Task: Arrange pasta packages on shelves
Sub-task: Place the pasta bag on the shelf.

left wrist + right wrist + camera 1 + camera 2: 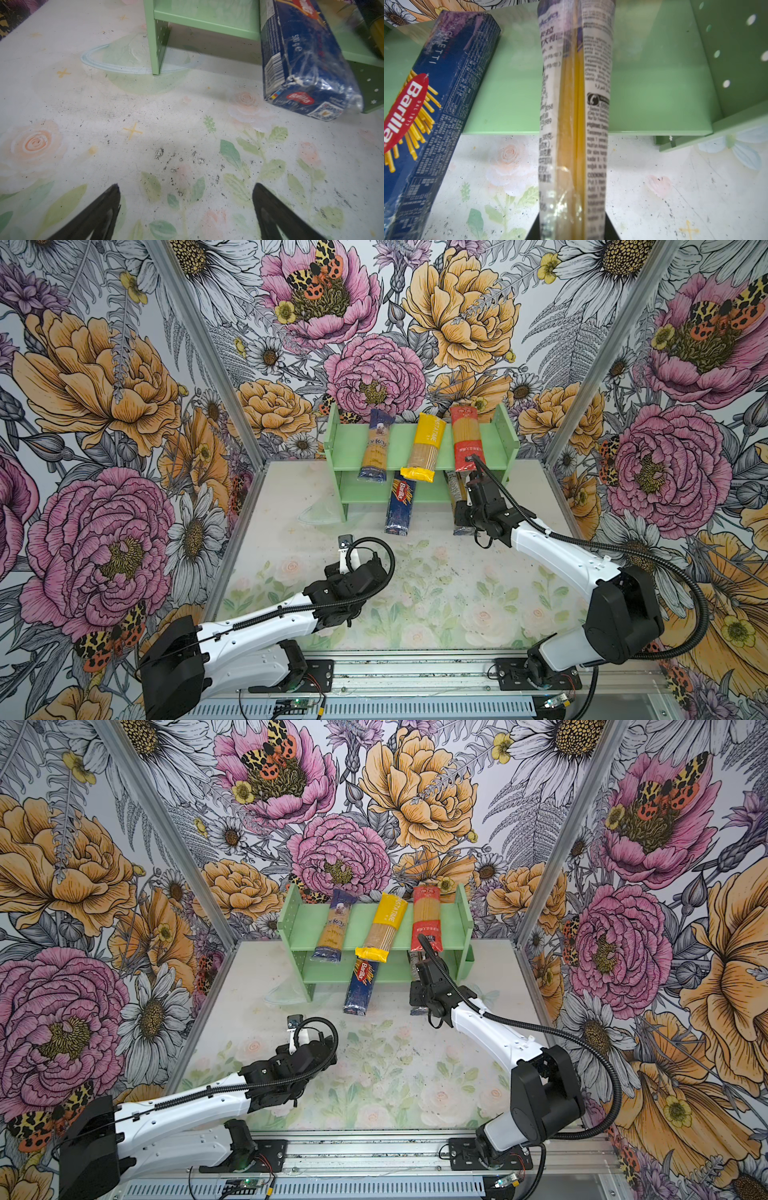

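The pale green shelves stand at the back of the table. On the top tier lie a blue-ended clear packet, a yellow one and a red one, each overhanging the front edge. The dark blue Barilla packet rests with its far end on the lower tier and its near end jutting out above the table. My right gripper is shut on the near end of the clear white-labelled packet, whose far end reaches over the lower tier, right of the Barilla. My left gripper hangs open over bare table.
The table has a faded floral print with dark specks. Flowered walls close in the back and both sides. The rack's right side panel stands close beside the held packet. My left arm sits low, left of centre.
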`<state>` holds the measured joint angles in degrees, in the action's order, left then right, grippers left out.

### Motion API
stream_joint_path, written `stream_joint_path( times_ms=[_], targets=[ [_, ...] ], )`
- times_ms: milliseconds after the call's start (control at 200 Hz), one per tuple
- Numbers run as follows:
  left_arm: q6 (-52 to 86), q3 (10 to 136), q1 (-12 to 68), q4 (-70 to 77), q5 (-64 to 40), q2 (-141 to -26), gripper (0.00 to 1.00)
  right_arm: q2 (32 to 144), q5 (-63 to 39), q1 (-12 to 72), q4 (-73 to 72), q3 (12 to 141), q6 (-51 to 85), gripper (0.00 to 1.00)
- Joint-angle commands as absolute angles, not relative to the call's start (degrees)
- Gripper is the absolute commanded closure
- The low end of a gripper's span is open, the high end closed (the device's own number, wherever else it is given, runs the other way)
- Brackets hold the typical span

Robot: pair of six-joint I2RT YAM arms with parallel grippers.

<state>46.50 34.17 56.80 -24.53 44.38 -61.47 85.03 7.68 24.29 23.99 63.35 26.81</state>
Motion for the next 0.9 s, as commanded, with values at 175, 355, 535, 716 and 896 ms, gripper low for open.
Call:
stream_joint_path(
  times_ms=[175,355,535,716,896],
  targets=[
    [46.05,34.63,56.20,-23.86,44.08,-60.49,0.01,79.66,7.34,23.99,5.48,58.05,24.45,0.90],
    [46.23,34.04,56.09,-23.89,44.37,-59.44,0.01,78.78,7.24,24.00,0.39,55.31,24.12,0.90],
    [46.04,33.92,56.07,-23.95,44.30,-59.06,0.01,78.59,7.79,24.08,-4.40,53.41,23.50,0.90],
    [46.04,33.95,56.07,-23.99,44.38,-59.02,0.01,77.57,8.39,24.10,-8.59,51.45,22.71,0.90],
    [46.07,33.95,56.07,-23.99,44.33,-59.06,0.01,77.16,8.42,24.08,-13.41,49.01,22.77,0.89]
  ],
)
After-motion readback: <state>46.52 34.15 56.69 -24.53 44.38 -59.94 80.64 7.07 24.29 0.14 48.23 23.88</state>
